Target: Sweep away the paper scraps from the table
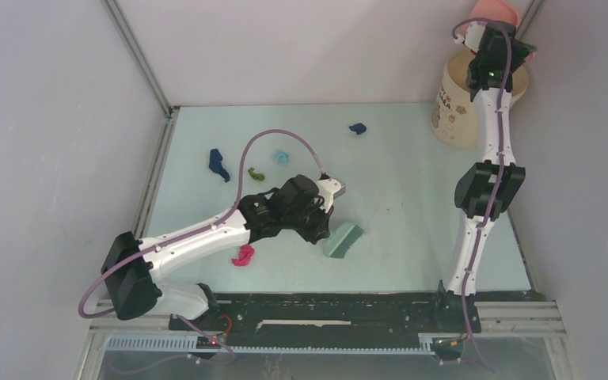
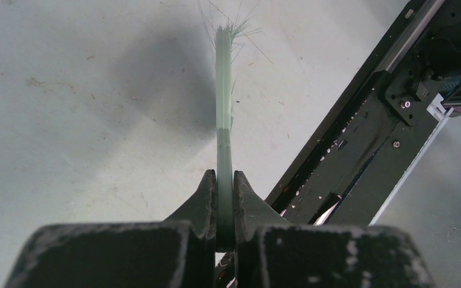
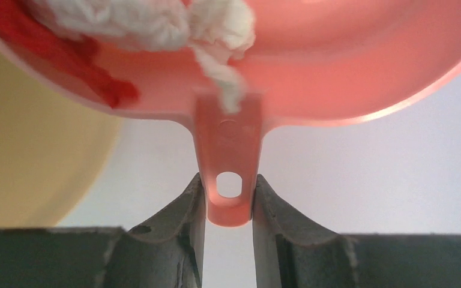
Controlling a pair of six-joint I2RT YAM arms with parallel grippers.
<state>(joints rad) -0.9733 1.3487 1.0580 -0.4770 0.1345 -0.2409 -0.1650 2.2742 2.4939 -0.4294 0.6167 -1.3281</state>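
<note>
Paper scraps lie on the mint-green table [image 1: 412, 190]: a dark blue one [image 1: 218, 164], a green one [image 1: 256, 174], a teal one [image 1: 282, 156], another dark blue one [image 1: 357, 128] and a magenta one [image 1: 244, 255]. My left gripper [image 1: 318, 229] is shut on the green hand brush [image 1: 343, 238], whose handle [image 2: 224, 120] runs between the jaws; the brush is held up above the table. My right gripper [image 3: 228, 201] is shut on the handle of the pink dustpan [image 3: 312, 66], held high and tilted over the cream bucket [image 1: 461, 103]. White [image 3: 156, 21] and red [image 3: 54, 54] scraps sit in the pan.
Grey walls enclose the table on the left, back and right. A black rail [image 1: 324, 313] runs along the near edge and also shows in the left wrist view [image 2: 360, 138]. The bucket stands at the back right corner.
</note>
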